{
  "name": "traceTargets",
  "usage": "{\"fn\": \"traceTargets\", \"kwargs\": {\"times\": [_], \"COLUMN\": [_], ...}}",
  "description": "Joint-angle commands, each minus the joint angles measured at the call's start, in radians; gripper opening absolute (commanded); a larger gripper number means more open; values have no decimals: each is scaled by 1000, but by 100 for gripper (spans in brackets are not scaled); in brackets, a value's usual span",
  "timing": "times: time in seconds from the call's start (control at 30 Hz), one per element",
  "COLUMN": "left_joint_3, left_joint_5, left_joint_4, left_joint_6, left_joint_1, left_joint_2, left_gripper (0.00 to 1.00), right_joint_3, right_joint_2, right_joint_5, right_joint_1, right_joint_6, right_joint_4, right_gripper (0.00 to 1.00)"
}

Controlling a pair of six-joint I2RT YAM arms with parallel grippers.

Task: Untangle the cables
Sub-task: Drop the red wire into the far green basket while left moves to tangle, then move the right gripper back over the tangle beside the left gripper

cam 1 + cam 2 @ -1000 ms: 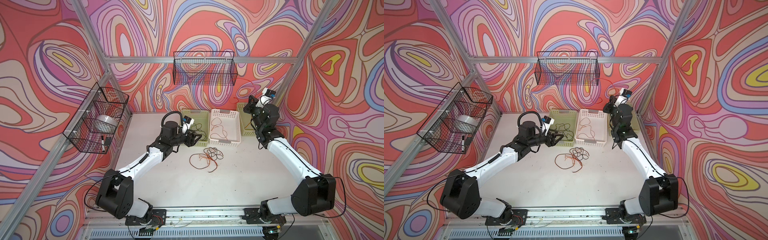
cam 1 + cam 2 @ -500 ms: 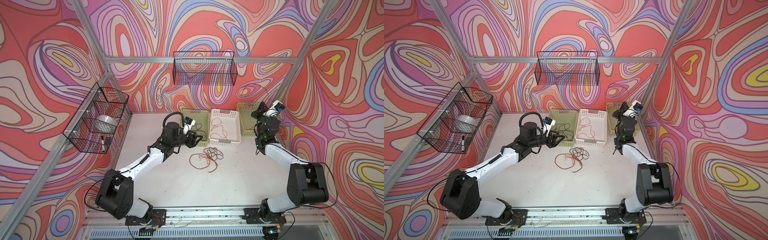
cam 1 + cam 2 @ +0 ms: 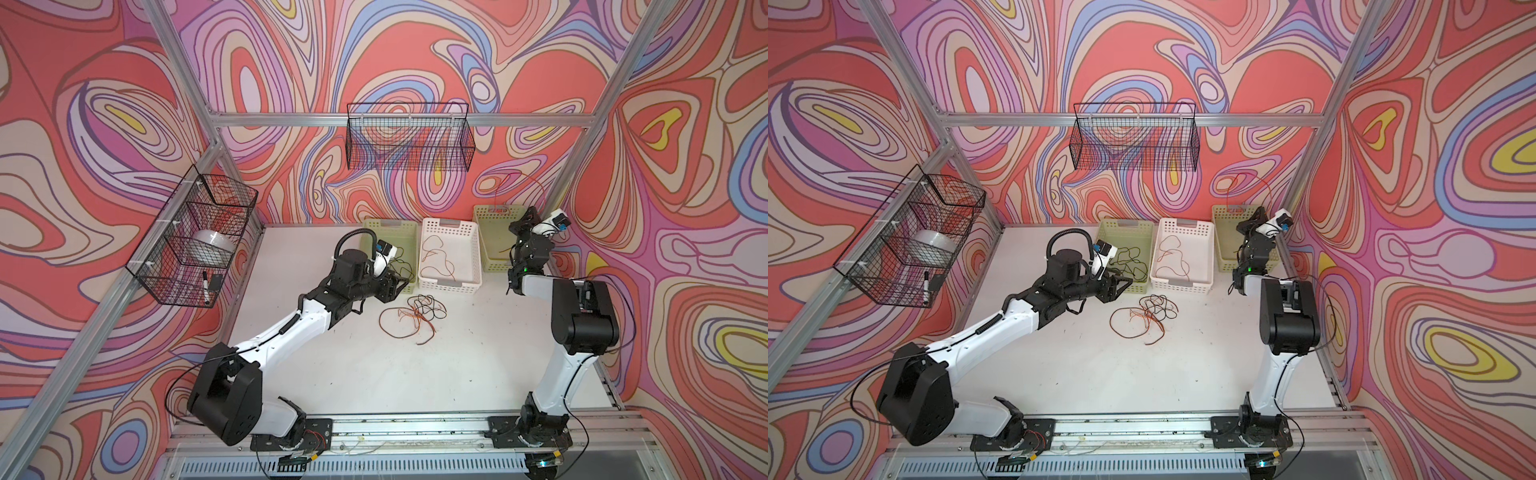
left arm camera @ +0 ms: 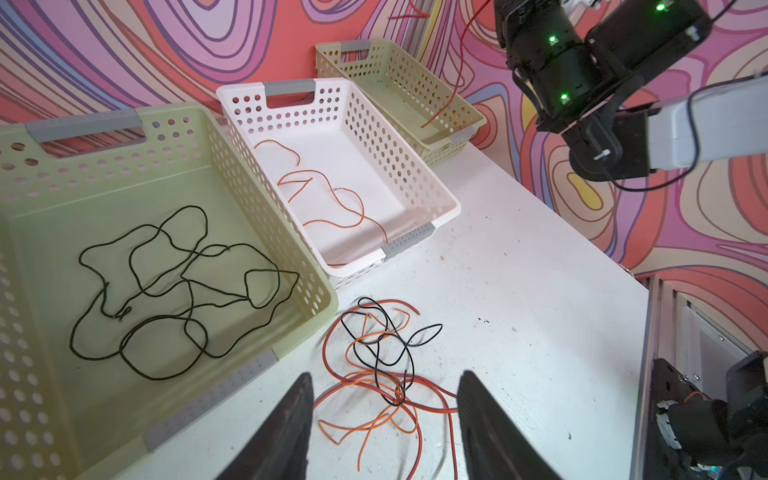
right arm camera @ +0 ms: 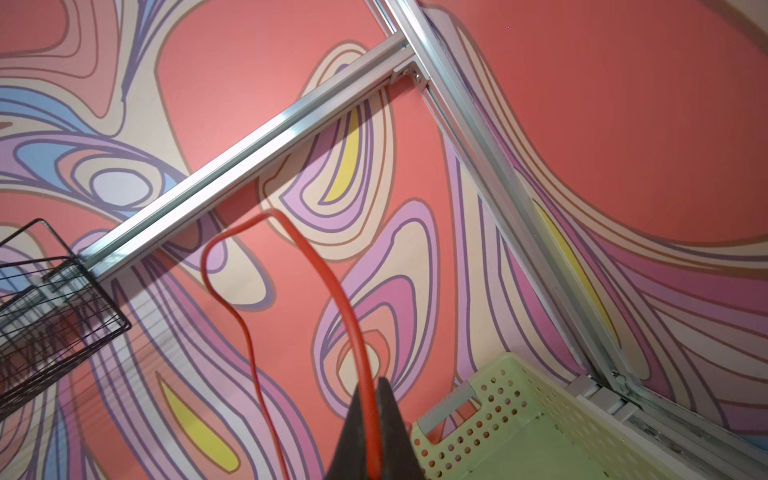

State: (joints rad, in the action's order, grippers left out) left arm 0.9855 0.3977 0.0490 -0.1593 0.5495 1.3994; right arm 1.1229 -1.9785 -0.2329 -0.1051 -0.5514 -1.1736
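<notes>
- White table [image 3: 374, 374]: 3 baskets line its far edge, and the tangle of cables [image 3: 411, 318] lies on the bare top just in front of them.
- Left green basket [image 4: 270, 216] holds 1 dark cable [image 4: 189, 284]; white basket [image 4: 395, 158] holds 1 orange cable [image 4: 332, 192].
- Left gripper [image 4: 385, 376], half-spread and empty, points straight at the tangle and is clearly the nearer claw. The loops sprawl with no single axis.
- Right gripper [image 5: 370, 388], well apart above the right green basket [image 5: 519, 399], is clamped on a red cable [image 5: 332, 291].
</notes>
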Motion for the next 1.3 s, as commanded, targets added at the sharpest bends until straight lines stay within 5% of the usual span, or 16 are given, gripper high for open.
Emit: {"fn": "traceTargets", "kwargs": {"times": [0.0, 0.23, 0.47, 0.73, 1.07, 1.27], "left_joint_3": [2, -53, -115, -137, -140, -157], "left_joint_5": [-66, -131, -175, -165, -87, -53], "left_joint_4": [-64, -91, -107, -126, -72, -18], "left_joint_6": [13, 6, 1, 55, 132, 157], "left_joint_1": [19, 51, 69, 72, 76, 78], "left_joint_2": [-37, -72, -113, -95, 2, 69], "left_gripper": [57, 54, 54, 57, 57, 56], "right_joint_3": [70, 102, 130, 34, -187, -368], "right_joint_2": [-64, -184, -170, 9, 275, 486], "right_joint_5": [27, 80, 129, 178, 238, 223], "right_joint_1": [-23, -33, -31, -31, -19, 71], "right_joint_6": [-59, -77, 11, 118, 156, 211], "right_joint_4": [3, 60, 286, 490, 510, 637], "right_gripper": [0, 0, 47, 81, 92, 87]}}
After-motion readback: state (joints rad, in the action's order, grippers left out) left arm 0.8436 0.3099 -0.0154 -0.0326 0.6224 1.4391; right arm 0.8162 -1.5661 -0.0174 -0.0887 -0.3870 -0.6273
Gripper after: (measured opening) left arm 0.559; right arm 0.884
